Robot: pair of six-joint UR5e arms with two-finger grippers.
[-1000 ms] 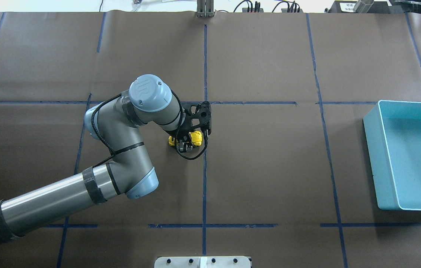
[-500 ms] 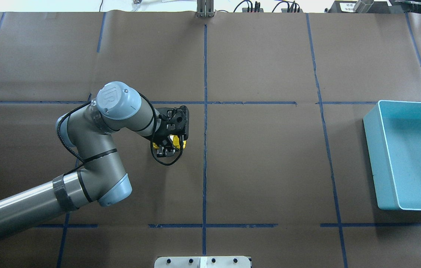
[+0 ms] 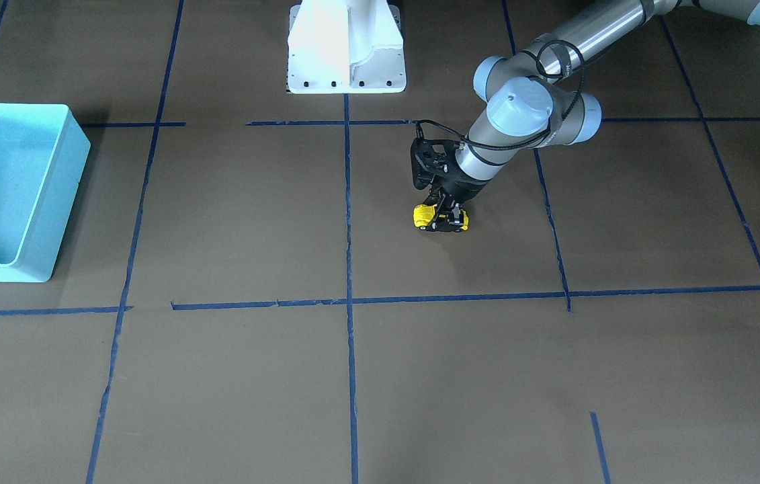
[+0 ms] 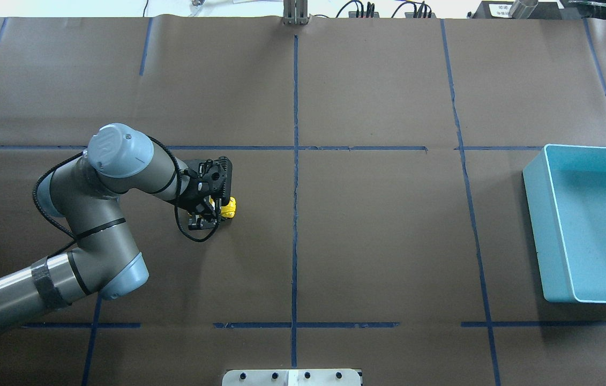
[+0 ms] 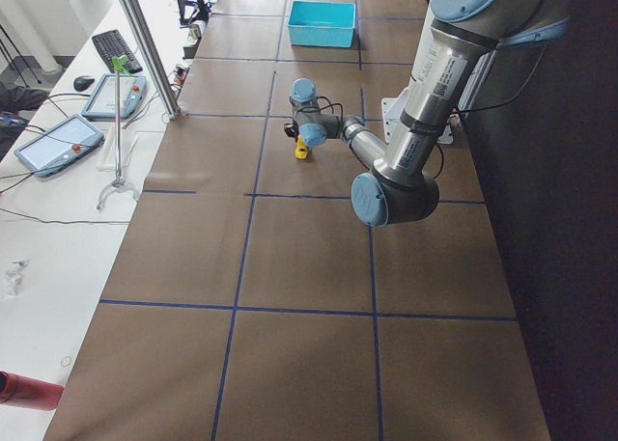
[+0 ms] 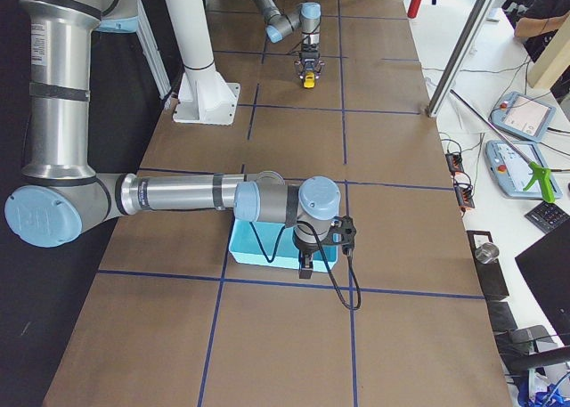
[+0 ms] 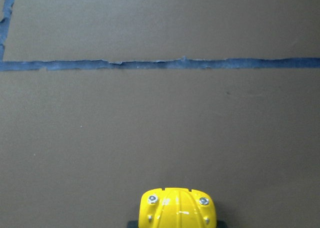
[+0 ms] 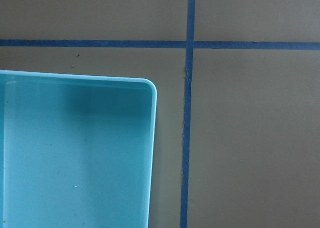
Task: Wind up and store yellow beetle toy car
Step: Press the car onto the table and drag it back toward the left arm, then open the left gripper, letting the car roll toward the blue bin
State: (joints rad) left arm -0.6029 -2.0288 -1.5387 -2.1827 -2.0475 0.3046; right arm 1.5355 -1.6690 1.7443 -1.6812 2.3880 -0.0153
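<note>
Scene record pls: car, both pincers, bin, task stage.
car: yellow beetle toy car, low on the table, robot's left half
left pincer: shut on the car
right pincer: above the light blue bin; open
stage: car not yet in bin

There is one yellow beetle toy car (image 4: 229, 207), one light blue bin (image 4: 544, 225), and two robot arms (image 6: 178, 193).
</note>
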